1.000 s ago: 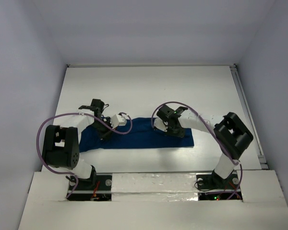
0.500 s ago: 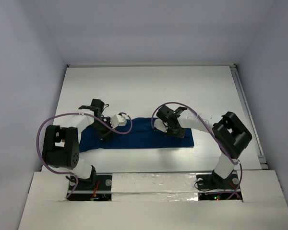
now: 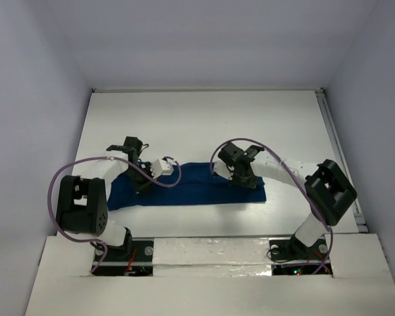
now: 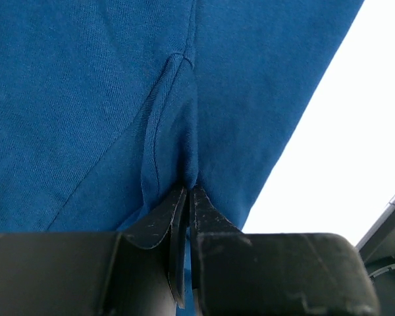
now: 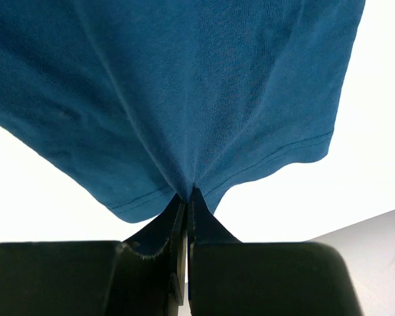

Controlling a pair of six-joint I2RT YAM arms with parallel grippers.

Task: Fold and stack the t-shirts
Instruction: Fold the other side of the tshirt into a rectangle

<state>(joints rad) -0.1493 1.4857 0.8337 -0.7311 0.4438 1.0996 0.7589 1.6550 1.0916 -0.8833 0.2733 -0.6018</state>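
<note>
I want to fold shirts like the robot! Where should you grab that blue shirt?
Probably best: pinch the shirt near each end of its long strip, coming from above. It lies flat and floppy on the table, so a single grab would let it sag. The left gripper and right gripper are each shut on its cloth.

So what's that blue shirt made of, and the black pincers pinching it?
The dark blue cloth t-shirt looks like soft knit cotton jersey, matte: fine knit texture, stitched hem, puckers where pinched. The left pincer and right pincer look like matte black hard plastic, edges slightly scuffed; could be coated metal.
</note>
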